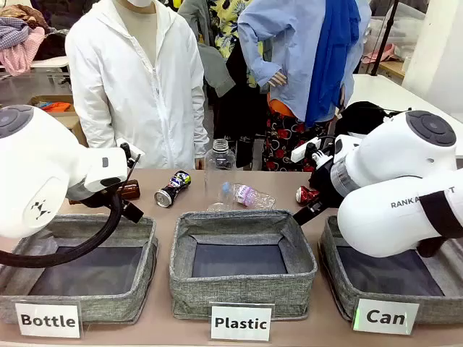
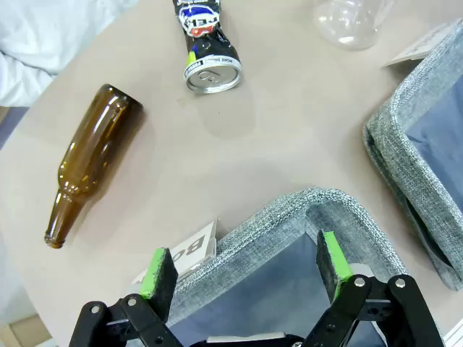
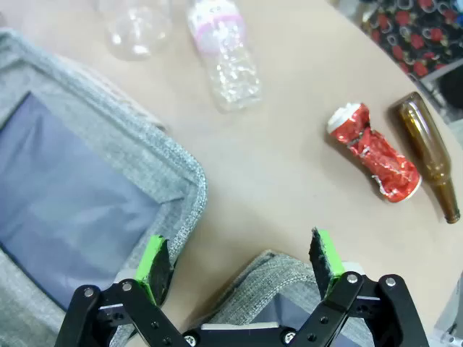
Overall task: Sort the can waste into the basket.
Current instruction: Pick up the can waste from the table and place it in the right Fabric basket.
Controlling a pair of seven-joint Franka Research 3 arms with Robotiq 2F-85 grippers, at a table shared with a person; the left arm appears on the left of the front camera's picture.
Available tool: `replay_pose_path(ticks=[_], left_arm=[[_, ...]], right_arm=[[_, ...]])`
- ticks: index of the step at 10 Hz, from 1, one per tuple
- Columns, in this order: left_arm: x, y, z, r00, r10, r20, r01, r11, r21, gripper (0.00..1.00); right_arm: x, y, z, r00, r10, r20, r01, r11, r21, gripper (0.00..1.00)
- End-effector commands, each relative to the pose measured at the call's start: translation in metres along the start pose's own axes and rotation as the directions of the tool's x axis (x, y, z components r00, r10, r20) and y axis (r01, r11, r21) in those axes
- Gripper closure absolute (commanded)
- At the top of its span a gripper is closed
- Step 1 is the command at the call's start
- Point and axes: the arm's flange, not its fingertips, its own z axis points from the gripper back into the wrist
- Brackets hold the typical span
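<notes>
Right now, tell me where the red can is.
In the front view the red can lies right of centre, just beyond the Can basket; the right wrist view shows a brown bottle beside it.

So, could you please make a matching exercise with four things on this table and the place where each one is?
Things:
1. red can
2. black can
3. upright clear bottle
4. Can basket

Places:
a. standing behind the Plastic basket
b. robot's right end of the basket row
c. lying on the table, robot's right side
d. lying on the table, robot's left side

Pairs: 1-c, 2-d, 3-a, 4-b
</notes>
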Motion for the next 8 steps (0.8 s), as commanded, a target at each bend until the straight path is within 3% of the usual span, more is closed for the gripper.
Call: replay_pose_path(ticks=[1, 8], left_arm=[[0.0000, 0.0000, 0.0001, 1.000, 0.000, 0.000, 0.000, 1.000, 0.000, 0.00], [0.0000, 0.0000, 0.0001, 1.000, 0.000, 0.000, 0.000, 1.000, 0.000, 0.00]], right_arm=[[0.0000, 0.0000, 0.0000, 1.000, 0.000, 0.000, 0.000, 1.000, 0.000, 0.00], [0.0000, 0.0000, 0.0000, 1.000, 0.000, 0.000, 0.000, 1.000, 0.000, 0.00]])
